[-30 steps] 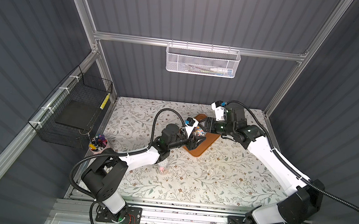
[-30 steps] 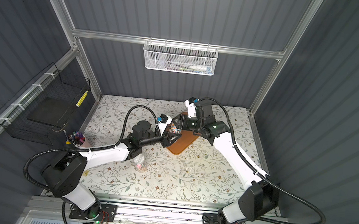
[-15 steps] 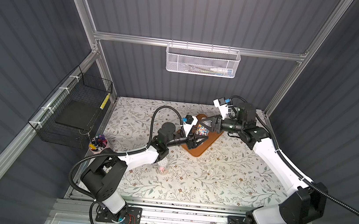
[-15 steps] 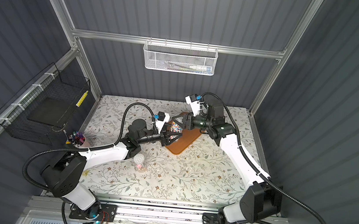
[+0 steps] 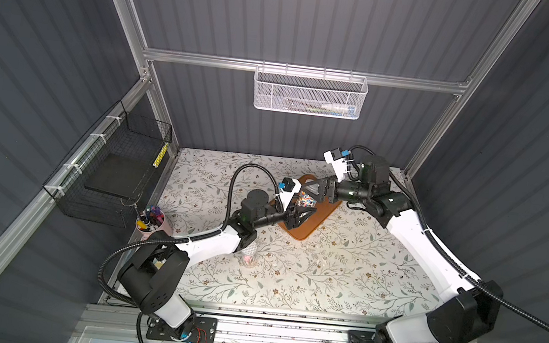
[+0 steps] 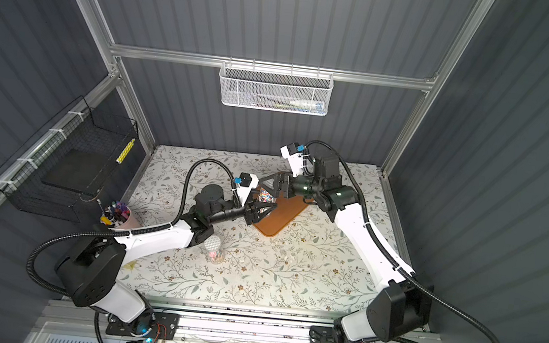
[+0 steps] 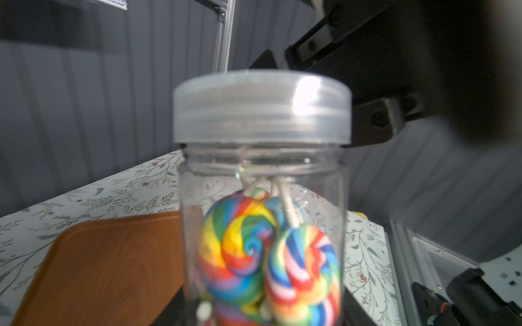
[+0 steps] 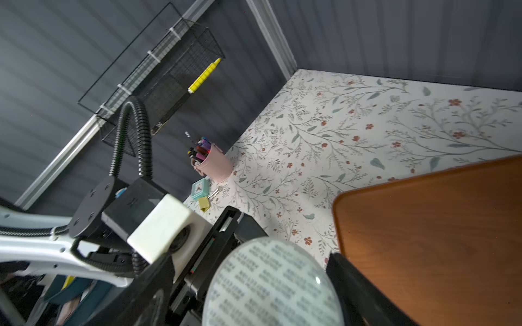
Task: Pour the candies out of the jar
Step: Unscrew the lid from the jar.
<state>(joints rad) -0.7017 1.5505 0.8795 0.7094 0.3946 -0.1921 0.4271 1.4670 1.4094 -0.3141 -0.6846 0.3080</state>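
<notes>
Your left jaws pinch the clear plastic jar (image 7: 262, 169), bracing it. Right jaws, spread, flank its frosted lid (image 8: 271, 285), probably for unscrewing.

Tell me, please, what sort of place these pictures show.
Likely an enclosed robot work cell: dark grey ribbed wall panels, a silver aluminium frame, and a floral-patterned tabletop.

Both arms are wearing glossy white shells between black joints, the left arm (image 5: 212, 242) and the right arm (image 5: 410, 230). Ribbed black cables (image 5: 252, 166) are looping off them. White camera blocks (image 5: 336, 160) with blue plugs are topping the wrists. The left gripper (image 5: 307, 210) and right gripper (image 5: 306, 191) are showing black triangular frames.
</notes>
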